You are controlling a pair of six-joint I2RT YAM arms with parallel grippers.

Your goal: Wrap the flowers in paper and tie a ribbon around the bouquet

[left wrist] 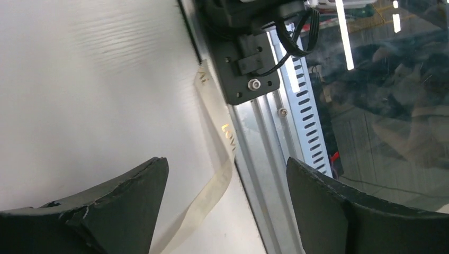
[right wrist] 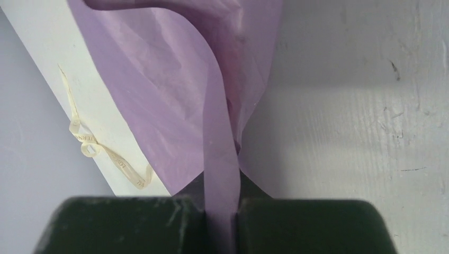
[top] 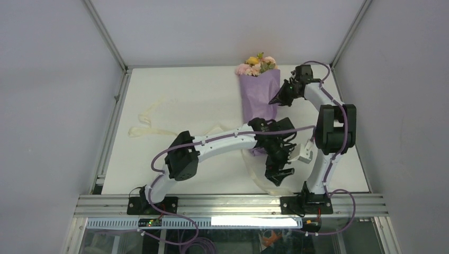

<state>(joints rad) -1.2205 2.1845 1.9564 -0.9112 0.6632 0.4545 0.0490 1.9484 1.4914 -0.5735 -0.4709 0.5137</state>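
On the white table (top: pixel 180 106), left pincer (left wrist: pixel 225 164) gapes wide; right pincer (right wrist: pixel 222 203) pinches the lilac paper (right wrist: pixel 159 79).

White arms (top: pixel 222 138), black joints (top: pixel 182 156); purple cables (top: pixel 348 132)

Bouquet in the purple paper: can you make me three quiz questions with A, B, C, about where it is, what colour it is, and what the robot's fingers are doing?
1. Where does the cone-shaped bouquet of yellow and pink flowers lie?
A. at the near edge
B. at the far side of the white table
C. on the floor

2. What colour is its crinkly wrapping paper?
A. lilac-purple
B. green
C. black

3. What are the right arm's fingers doing?
A. standing wide open
B. shut on the paper
C. waving in the air

Answers:
1 B, the blooms nearly reach the far edge.
2 A, lilac fills the right wrist view.
3 B, a paper fold is clamped between them.
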